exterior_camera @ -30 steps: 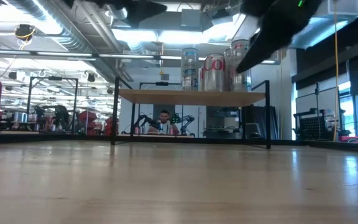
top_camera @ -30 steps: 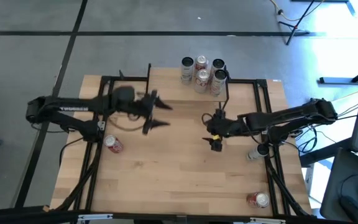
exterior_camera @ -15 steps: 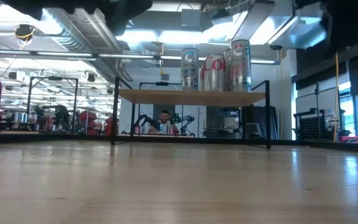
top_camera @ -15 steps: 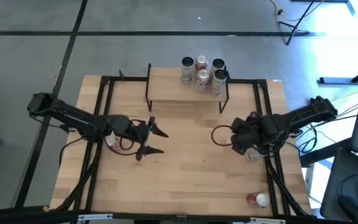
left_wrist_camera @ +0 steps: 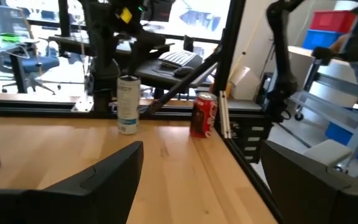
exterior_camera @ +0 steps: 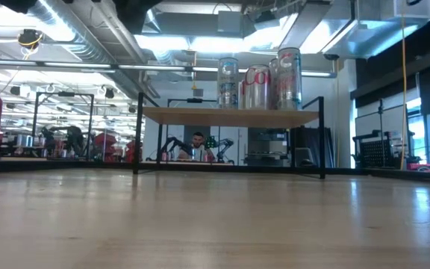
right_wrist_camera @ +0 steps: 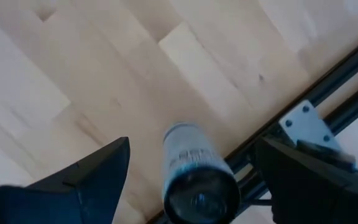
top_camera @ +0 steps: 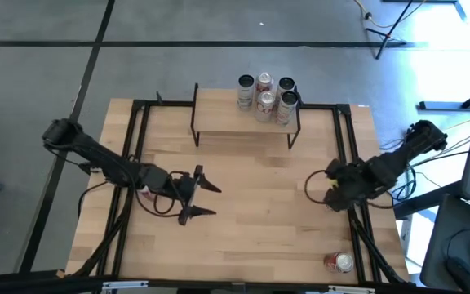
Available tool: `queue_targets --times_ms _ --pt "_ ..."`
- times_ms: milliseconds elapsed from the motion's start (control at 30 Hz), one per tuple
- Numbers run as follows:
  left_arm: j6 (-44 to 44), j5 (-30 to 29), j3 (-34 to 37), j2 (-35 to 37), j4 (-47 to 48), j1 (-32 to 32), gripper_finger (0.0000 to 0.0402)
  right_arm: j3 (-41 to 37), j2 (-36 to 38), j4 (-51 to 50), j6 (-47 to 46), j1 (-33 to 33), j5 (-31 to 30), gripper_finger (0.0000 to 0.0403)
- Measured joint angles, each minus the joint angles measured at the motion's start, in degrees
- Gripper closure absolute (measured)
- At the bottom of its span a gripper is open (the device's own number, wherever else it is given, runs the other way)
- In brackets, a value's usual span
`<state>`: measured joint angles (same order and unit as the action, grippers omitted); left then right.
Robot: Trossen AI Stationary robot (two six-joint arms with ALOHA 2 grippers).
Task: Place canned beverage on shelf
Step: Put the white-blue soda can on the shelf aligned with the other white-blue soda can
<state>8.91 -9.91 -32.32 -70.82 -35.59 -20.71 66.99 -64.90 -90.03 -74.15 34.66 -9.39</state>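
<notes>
Overhead, the right gripper (top_camera: 334, 194) hangs with jaws spread directly above a white can (right_wrist_camera: 193, 172) at the counter's (top_camera: 251, 229) right edge. The left gripper (top_camera: 200, 198) waits open mid-counter. Five cans (top_camera: 265, 98) crowd the shelf (top_camera: 219, 114).

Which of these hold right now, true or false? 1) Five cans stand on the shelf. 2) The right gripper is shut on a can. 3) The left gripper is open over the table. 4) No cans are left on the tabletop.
1) True: five cans stand upright, clustered toward one end of the shelf.
2) False: the right gripper is open, above a white can near the table's right edge, with no contact visible.
3) True: the left gripper is open and holds nothing.
4) False: besides the white can, a red can stands near the front right corner.
</notes>
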Motion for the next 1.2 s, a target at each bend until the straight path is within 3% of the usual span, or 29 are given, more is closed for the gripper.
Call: queue_targets --times_ms 433,1200 --pt "0.2 0.1 0.0 -2.1 -3.9 -2.1 0.0094 -4.8 3.0 0.2 -10.8 7.5 2.7 0.0063" --pt "0.0 0.1 0.0 -2.1 -4.1 -2.4 0.0094 -15.7 2.8 10.0 -12.2 7.3 11.5 0.0064"
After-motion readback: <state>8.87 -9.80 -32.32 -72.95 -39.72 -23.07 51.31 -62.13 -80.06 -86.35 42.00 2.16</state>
